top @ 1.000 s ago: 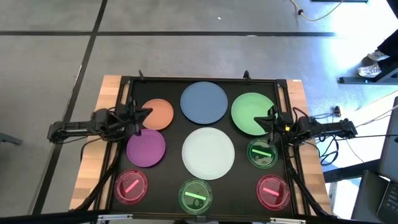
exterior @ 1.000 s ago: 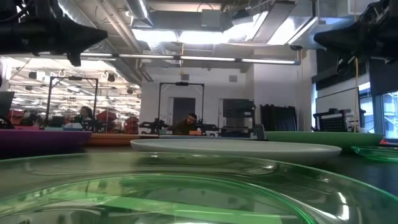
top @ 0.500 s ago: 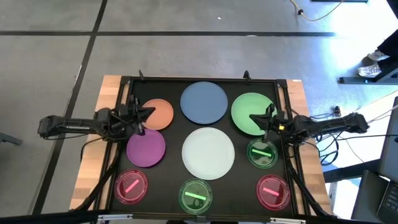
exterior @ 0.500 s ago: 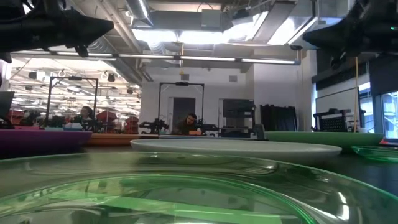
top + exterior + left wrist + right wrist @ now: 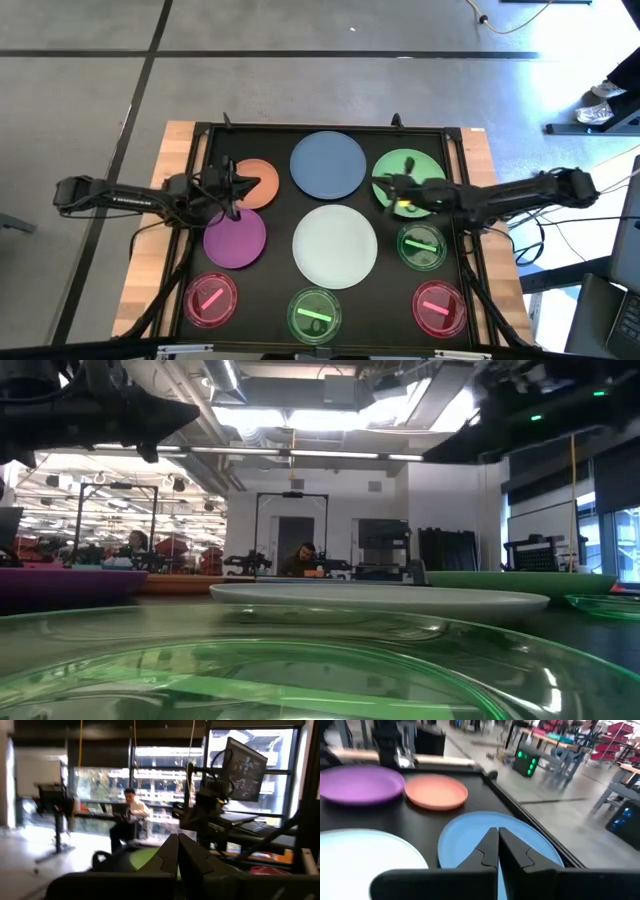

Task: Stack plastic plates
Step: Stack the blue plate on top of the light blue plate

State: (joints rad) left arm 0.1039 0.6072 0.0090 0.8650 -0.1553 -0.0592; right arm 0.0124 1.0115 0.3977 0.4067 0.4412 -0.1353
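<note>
Left gripper: above the table between the orange plate and the purple plate; fingers pressed together, empty.
Right gripper: reaching over the near edge of the large green plate; fingers closed tip to tip, holding nothing.
Back row: orange plate, blue plate, large green plate, each apart from its neighbour.
Middle: purple plate, white plate, then a small green dish just beside the white one.
Front row: 3 small dishes, pink, green, pink.
Stacking: none; all 9 lie singly on the black mat.
Room: seated person far behind the table.
</note>
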